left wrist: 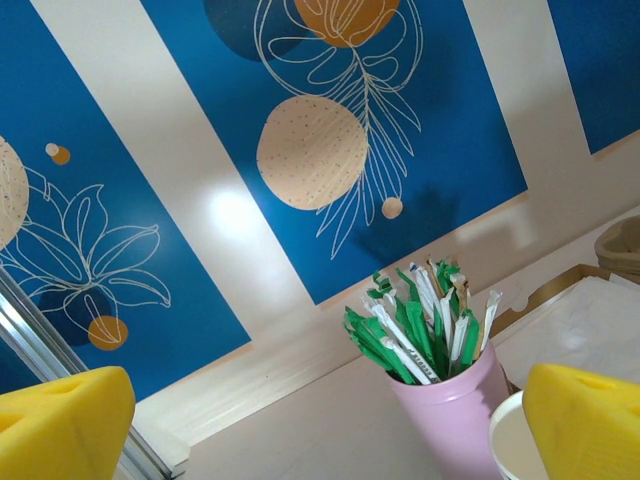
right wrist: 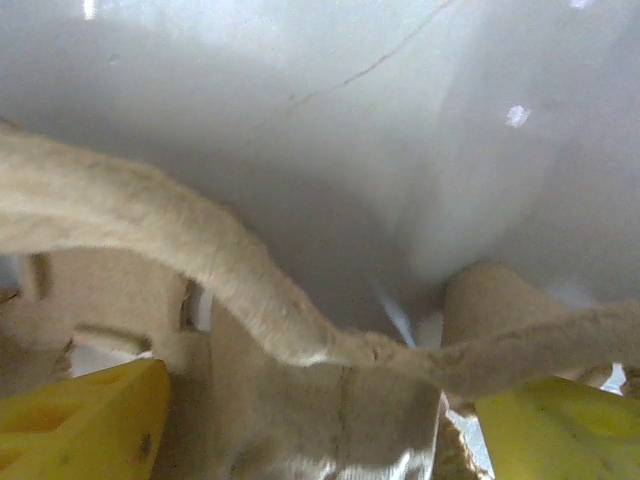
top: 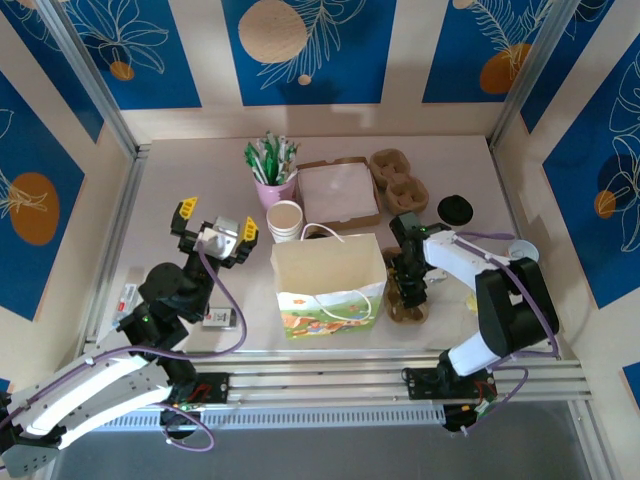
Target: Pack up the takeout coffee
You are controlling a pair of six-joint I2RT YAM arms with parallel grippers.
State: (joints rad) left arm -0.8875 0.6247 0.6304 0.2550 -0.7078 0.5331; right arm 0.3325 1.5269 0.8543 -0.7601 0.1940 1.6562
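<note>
A loose round black lid lies on the table at the back right, with no cup beneath. A cream paper bag [top: 330, 305] with a printed front stands open at the table's middle. My right gripper [top: 410, 288] hangs just right of the bag, low over a brown pulp cup carrier [top: 405, 312]. In the right wrist view the carrier's rim [right wrist: 250, 290] runs between the wide-apart yellow fingers of that gripper [right wrist: 320, 430]. My left gripper [top: 215, 225] is open in the air left of the bag, holding nothing [left wrist: 320, 430].
A pink cup of green-white sticks [top: 272, 185] [left wrist: 455, 410] and a stack of lidless cream cups [top: 285, 220] stand behind the bag. A brown box of white napkins [top: 340, 192] and a second pulp carrier [top: 398, 180] lie at the back. Small packets [top: 220, 317] lie near the left arm.
</note>
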